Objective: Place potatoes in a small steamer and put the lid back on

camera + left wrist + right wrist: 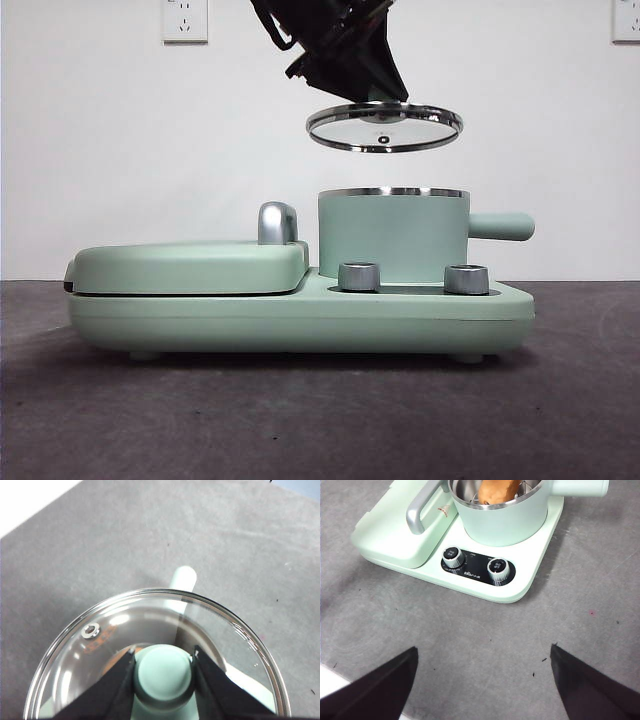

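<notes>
1. At table height, we look level and close at the small steamer (392, 235), the lid (384, 126) above it.
2. Our left wrist camera looks down at a slant, very near the lid (150, 650).
3. Our right wrist camera looks down from farther back; the small steamer (502, 515) at 12 o'clock is shared with the front view.

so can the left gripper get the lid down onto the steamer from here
Probably yes: the left gripper holds the lid by its knob above the steamer, with nothing between them and the potato below the rim.
</notes>
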Available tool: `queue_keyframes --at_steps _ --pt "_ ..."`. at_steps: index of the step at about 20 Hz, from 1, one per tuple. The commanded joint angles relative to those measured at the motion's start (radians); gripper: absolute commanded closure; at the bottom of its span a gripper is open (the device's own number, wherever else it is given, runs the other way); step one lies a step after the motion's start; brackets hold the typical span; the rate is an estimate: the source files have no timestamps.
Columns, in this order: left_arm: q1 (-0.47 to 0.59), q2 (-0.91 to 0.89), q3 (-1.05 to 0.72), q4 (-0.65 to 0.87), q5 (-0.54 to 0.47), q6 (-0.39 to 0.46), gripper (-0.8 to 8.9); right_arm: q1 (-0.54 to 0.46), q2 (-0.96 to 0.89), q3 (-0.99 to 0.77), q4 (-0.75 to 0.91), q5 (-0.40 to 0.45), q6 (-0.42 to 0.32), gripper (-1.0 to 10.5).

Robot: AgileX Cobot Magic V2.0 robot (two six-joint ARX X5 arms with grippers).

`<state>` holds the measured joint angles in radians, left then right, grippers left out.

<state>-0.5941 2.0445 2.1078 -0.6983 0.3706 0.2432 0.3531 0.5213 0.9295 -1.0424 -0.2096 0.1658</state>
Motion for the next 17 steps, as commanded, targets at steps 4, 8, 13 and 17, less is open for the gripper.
queue_keyframes --at_steps 4,8,13,17 --pt "-0.014 -0.002 -0.002 0.122 0.008 0.001 7.97 0.006 0.004 0.005 0.009 -0.003 0.014 5.2" --pt "-0.014 -0.002 -0.079 0.171 0.005 0.000 7.97 0.006 0.004 0.005 0.010 -0.002 0.013 5.2" --pt "-0.014 -0.002 -0.179 0.280 0.003 -0.008 7.97 0.006 0.004 0.005 0.011 0.000 0.010 5.2" --pt "-0.015 -0.002 -0.179 0.325 0.000 -0.008 7.97 0.006 0.004 0.005 0.013 0.000 0.010 5.2"
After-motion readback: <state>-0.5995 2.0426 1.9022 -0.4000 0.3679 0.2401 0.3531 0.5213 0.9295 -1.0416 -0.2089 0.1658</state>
